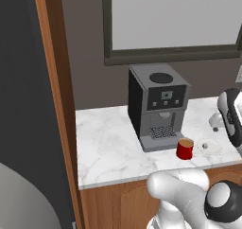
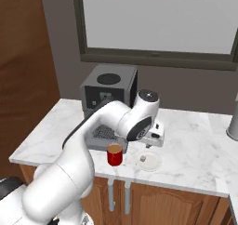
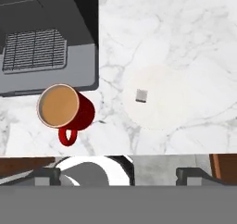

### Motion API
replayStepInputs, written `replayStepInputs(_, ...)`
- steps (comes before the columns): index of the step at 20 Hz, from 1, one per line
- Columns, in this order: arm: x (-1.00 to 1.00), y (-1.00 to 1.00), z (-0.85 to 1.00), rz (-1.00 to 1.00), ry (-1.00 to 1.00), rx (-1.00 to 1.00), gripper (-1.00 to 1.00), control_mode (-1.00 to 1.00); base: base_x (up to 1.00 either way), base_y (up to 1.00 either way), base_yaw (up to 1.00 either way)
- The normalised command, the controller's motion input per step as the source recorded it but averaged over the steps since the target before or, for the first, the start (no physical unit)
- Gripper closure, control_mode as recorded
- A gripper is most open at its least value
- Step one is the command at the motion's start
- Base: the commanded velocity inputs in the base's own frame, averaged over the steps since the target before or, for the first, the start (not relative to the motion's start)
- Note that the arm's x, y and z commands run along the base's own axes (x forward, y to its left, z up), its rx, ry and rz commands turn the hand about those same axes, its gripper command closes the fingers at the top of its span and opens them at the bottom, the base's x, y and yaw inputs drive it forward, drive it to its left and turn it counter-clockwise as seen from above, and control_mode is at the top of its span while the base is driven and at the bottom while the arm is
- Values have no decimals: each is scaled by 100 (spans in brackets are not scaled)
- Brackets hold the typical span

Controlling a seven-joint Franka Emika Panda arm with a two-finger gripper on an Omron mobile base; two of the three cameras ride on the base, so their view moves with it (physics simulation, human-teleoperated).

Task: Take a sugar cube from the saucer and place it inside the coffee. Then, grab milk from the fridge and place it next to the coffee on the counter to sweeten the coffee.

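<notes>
The red cup of coffee (image 3: 58,106) stands on the white marble counter (image 1: 108,147), just in front of the coffee machine, with brown liquid up to its rim. Right of it lies the white saucer (image 3: 159,98) with one small sugar cube (image 3: 141,96) on it. My gripper (image 3: 119,174) hangs open above the counter, pointing down, nothing between its fingers (image 3: 46,174). In the right base view the gripper (image 2: 154,142) hovers over the saucer (image 2: 148,161), beside the cup (image 2: 115,155). The dark grey fridge (image 1: 19,81) stands shut at the far left. The milk is out of view.
The dark grey boxy coffee machine (image 1: 158,107) stands at the back of the counter, its drip tray (image 3: 32,49) close to the cup. A wooden panel (image 1: 56,81) separates counter and fridge. A window (image 2: 158,19) sits above. A metal object (image 2: 232,122) stands at the far right.
</notes>
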Motion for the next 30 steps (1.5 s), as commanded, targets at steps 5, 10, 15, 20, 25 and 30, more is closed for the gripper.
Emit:
replayStepInputs(5,0,-8,-73,-11,18,-2,-100,-100,0,0,0)
replayStepInputs(10,3,0,-64,-18,1,0,-100,-100,0,0,0)
replayStepInputs(15,8,0,-50,-17,-1,0,-100,-100,0,0,0)
replayStepInputs(20,38,2,-22,-18,0,1,-100,-100,0,0,0)
replayStepInputs(25,47,-10,-4,-6,7,6,-100,-100,0,0,0)
replayStepInputs(30,30,-22,-2,-2,6,5,-100,-100,0,0,0)
